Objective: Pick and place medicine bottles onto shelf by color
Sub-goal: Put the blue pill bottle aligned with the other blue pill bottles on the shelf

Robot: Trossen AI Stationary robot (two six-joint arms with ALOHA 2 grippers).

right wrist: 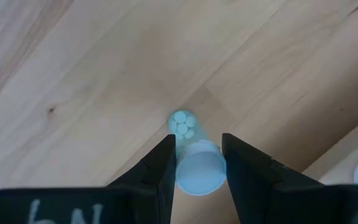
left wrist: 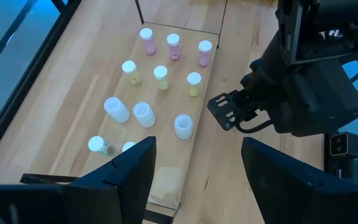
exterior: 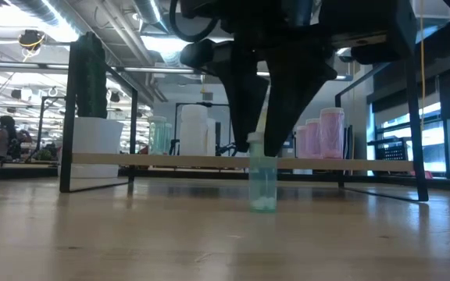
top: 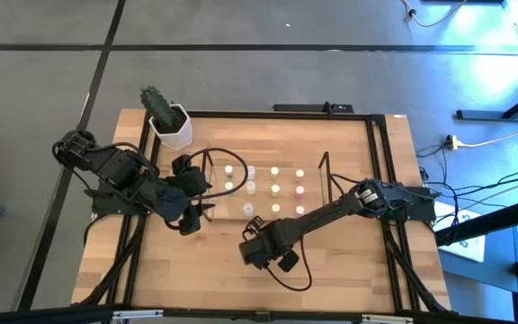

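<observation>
Right gripper is clasping a greenish medicine bottle between its two fingers, at the white cap; the bottle is standing upright on the wooden table, just in front of the shelf. Other bottles are already standing in rows on that shelf. Judged advice: lifting straight up before travelling is keeping the bottle plumb, and the greenish row is the likely target. Left gripper, jaws apart and empty, is waiting beside the shelf's end.

Your right gripper points straight down, fingers clamped; your left gripper hovers, fingers parted.
</observation>
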